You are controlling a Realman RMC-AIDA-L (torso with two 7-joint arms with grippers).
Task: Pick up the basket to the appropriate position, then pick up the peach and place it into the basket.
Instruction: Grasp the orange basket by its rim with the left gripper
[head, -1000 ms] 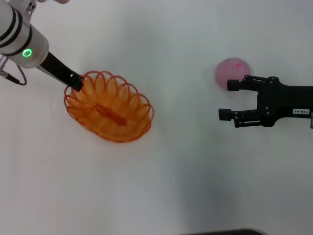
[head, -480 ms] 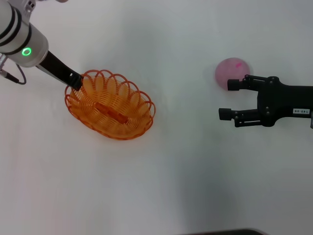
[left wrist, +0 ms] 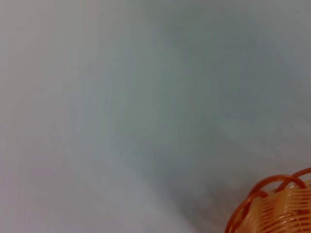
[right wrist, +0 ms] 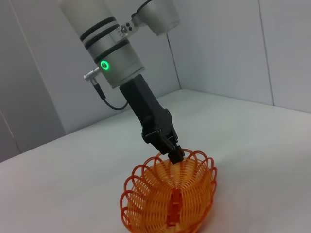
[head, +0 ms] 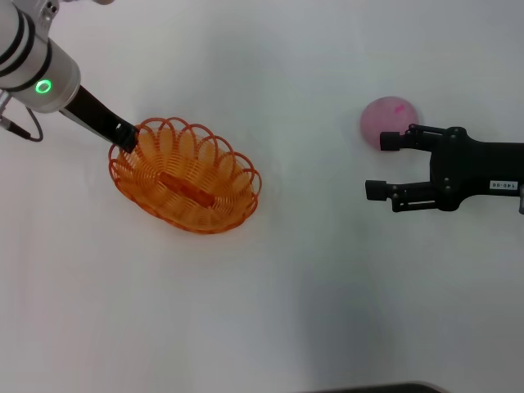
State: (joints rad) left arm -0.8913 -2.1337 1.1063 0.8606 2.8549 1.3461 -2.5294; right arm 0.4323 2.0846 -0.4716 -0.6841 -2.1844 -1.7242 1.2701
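Observation:
The orange wire basket (head: 184, 176) is on the left of the white table, and I cannot tell whether it rests on the table or hangs just above it. My left gripper (head: 127, 139) is shut on its far-left rim. The right wrist view shows this grip (right wrist: 175, 153) and the basket (right wrist: 170, 201). The left wrist view shows only a bit of the basket's rim (left wrist: 277, 206). The pale pink peach (head: 390, 121) lies at the right. My right gripper (head: 383, 165) is open and empty, beside and just in front of the peach, with one fingertip (head: 391, 141) close to it.
The white table (head: 311, 270) stretches between the basket and the peach. A dark edge shows at the bottom of the head view (head: 368, 388). Grey walls (right wrist: 233, 43) stand behind the table in the right wrist view.
The basket has tipped from tilted to more level and shifted slightly right in my left gripper. The right arm has not moved.

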